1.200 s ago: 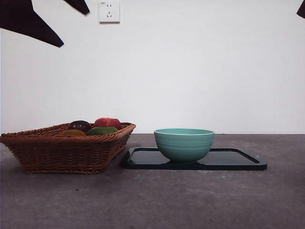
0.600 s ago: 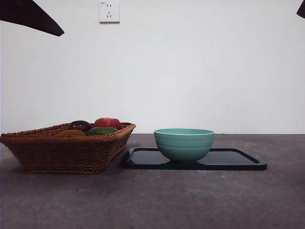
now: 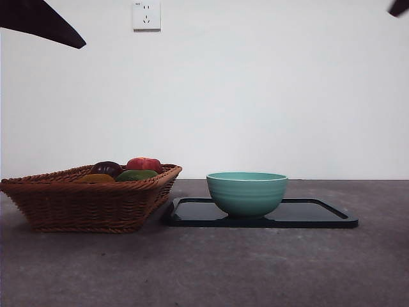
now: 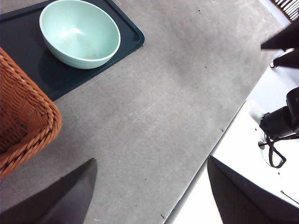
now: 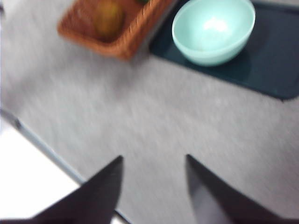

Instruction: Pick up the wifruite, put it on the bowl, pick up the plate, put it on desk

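Note:
The wifruite (image 3: pixel 96 178) is a small orange-brown fruit lying in the wicker basket (image 3: pixel 89 198); the right wrist view also shows the wifruite (image 5: pixel 108 17), blurred. The mint-teal bowl (image 3: pixel 246 192) stands empty on the dark plate (image 3: pixel 319 215), which lies flat on the grey desk (image 3: pixel 204 268). My left gripper (image 4: pixel 149 196) hangs open high over bare desk, away from the bowl (image 4: pixel 79 32). My right gripper (image 5: pixel 154 186) is open too, high above the desk in front of the bowl (image 5: pixel 213 29) and the plate (image 5: pixel 273 60).
The basket also holds a dark purple fruit (image 3: pixel 106 168), a red fruit (image 3: pixel 144 164) and a green fruit (image 3: pixel 136 174). Black arm tips show at the top left (image 3: pixel 45 25) and top right (image 3: pixel 397 6). The desk's edge (image 4: pixel 196 177) runs close under the left gripper.
A second dark tip at the top left has left the front view. The tip at the top right has shifted slightly left. Basket, bowl and plate have not moved.

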`<state>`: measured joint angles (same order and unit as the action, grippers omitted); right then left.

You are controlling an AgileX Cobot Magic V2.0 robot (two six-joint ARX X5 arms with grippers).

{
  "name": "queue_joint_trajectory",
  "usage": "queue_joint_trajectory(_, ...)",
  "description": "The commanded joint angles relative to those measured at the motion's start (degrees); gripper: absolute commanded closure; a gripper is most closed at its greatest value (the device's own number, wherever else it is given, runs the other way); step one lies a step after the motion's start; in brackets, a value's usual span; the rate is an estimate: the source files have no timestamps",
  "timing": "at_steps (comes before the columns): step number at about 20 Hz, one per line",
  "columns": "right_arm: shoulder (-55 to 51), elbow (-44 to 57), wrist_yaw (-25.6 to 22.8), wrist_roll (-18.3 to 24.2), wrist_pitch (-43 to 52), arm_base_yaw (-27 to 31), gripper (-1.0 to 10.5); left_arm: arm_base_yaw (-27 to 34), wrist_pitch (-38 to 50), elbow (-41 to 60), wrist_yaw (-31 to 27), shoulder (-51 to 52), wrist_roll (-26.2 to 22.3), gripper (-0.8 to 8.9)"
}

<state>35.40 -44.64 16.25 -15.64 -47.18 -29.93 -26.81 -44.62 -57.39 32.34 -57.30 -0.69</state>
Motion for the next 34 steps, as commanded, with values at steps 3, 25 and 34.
queue_joint_trajectory(3,6.4,-6.6,-4.5,-4.6,2.6,0.0,6.7,-0.3,0.4,-1.1,0.3,-0.3,-0.8,4.39)
queue_joint_trajectory(25,62.0,-33.5,-4.4,5.2,12.0,10.6,6.4,-0.3,0.5,-1.1,0.3,-0.3,-0.9,4.39)
queue_joint_trajectory(34,70.5,-33.5,-4.4,5.2,15.5,9.9,6.4,-0.3,0.5,-1.1,0.3,-0.3,-1.5,4.39)
